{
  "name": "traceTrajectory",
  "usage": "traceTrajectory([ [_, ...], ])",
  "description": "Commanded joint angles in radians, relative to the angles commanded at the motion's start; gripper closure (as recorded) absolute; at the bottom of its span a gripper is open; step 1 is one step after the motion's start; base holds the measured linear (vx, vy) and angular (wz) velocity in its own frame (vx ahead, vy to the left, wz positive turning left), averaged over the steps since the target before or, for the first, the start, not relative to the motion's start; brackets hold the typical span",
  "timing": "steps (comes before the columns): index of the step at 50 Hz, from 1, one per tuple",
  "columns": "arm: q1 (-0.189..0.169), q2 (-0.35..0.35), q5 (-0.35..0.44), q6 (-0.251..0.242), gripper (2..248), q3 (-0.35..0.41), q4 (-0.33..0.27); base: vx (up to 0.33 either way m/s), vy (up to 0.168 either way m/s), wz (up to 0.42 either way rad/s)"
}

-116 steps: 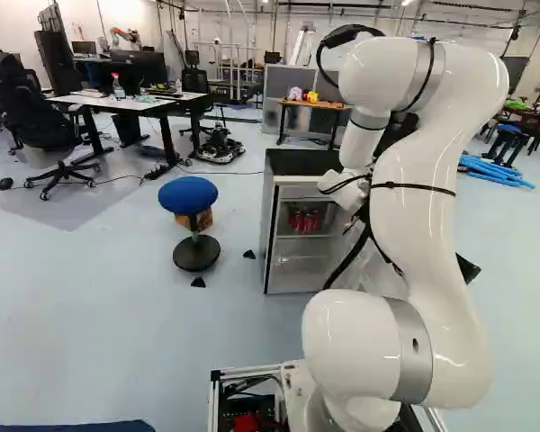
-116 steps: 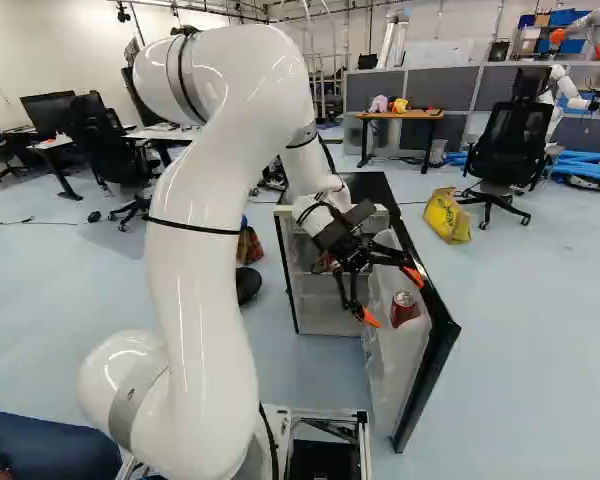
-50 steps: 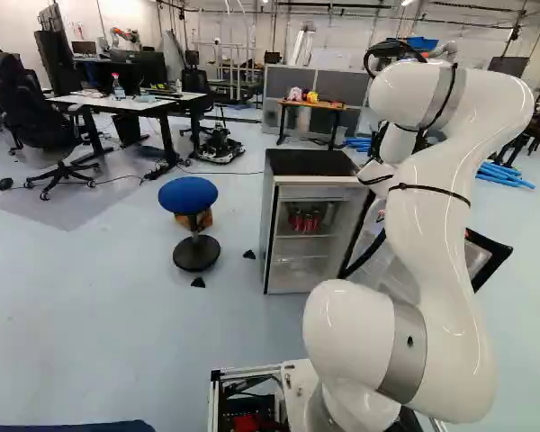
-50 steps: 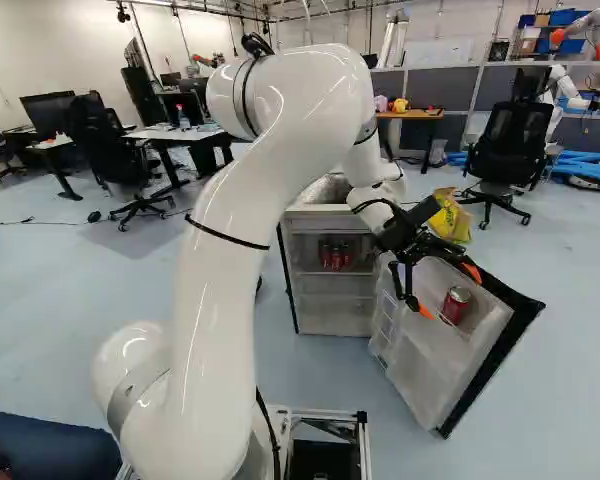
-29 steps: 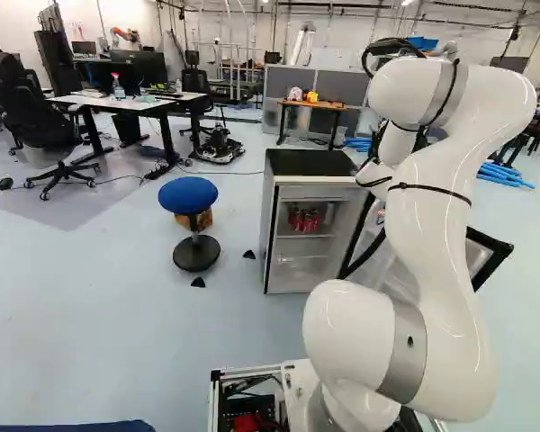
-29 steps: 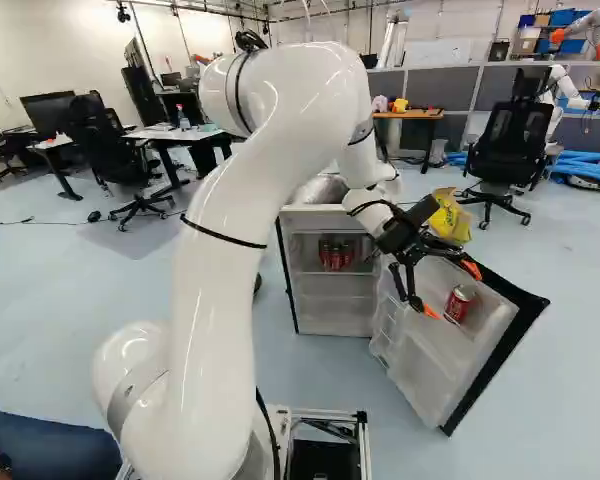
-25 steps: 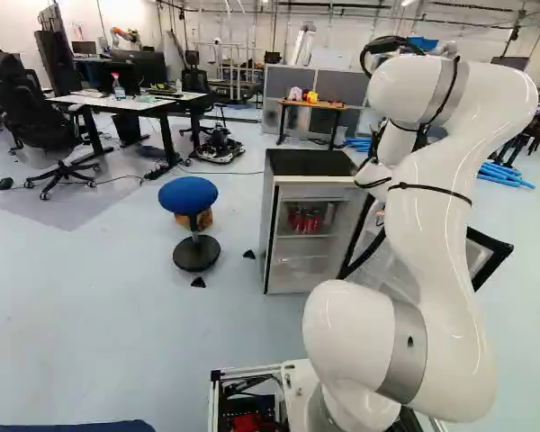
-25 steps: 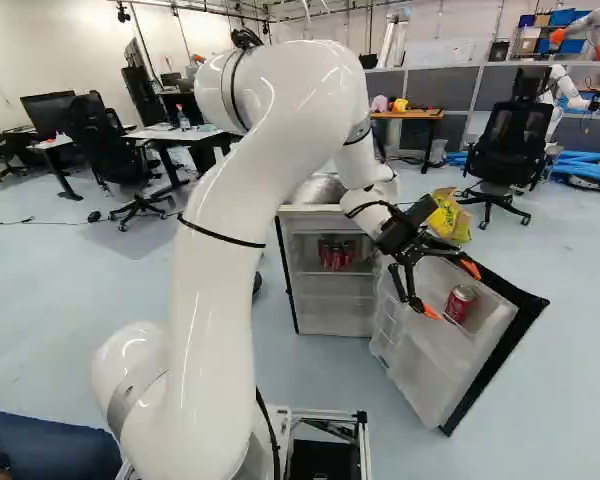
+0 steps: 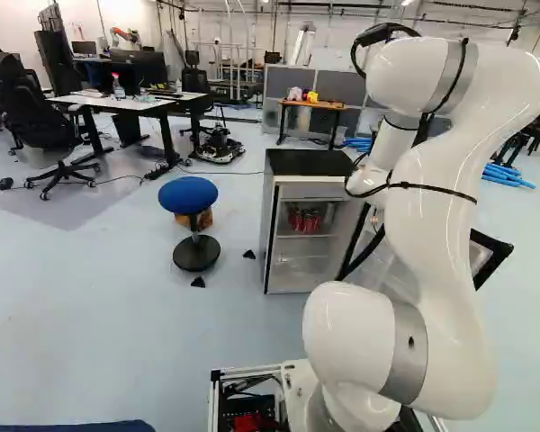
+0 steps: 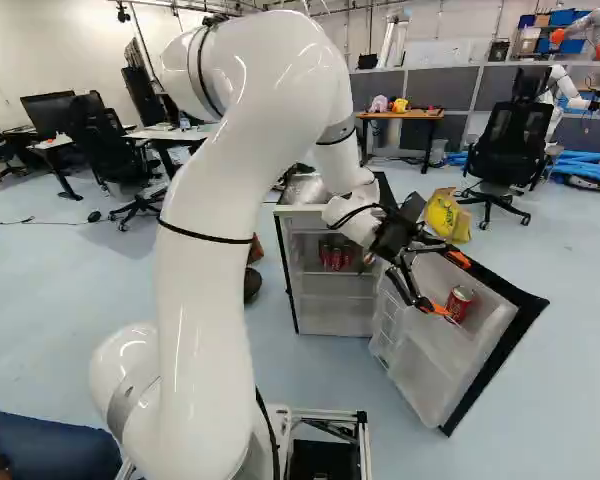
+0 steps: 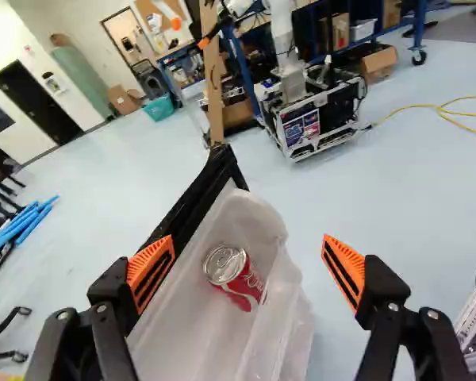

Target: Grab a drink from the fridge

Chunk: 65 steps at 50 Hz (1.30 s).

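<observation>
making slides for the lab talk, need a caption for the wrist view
Open gripper poised over the fridge door's bin, a red can lying between its orange-padded fingers, not yet grasped.

Pale, glossy floor (image 9: 90, 306) all round us, white wall (image 10: 40, 50) off to the left, and here's a blue-topped stool (image 9: 188, 194) standing by itself! Behind it, a white-topped desk (image 9: 144, 104); farther back, grey partitions (image 10: 445, 90) with a wooden-topped table (image 10: 420, 115) before them. Black office chair (image 10: 508, 142) there, crumpled yellow bag (image 10: 446, 216) near it, blue tubes (image 10: 592, 167) beyond!
</observation>
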Motion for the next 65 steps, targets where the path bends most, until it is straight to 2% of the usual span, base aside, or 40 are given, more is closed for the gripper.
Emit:
traceTrajectory([
  [36, 0.064, 0.154, -0.050, 0.000, 3, 0.246, -0.379, 0.000, 0.000, 0.000],
  [65, 0.123, 0.293, -0.061, 0.000, 3, 0.437, -0.683, 0.000, 0.000, 0.000],
])
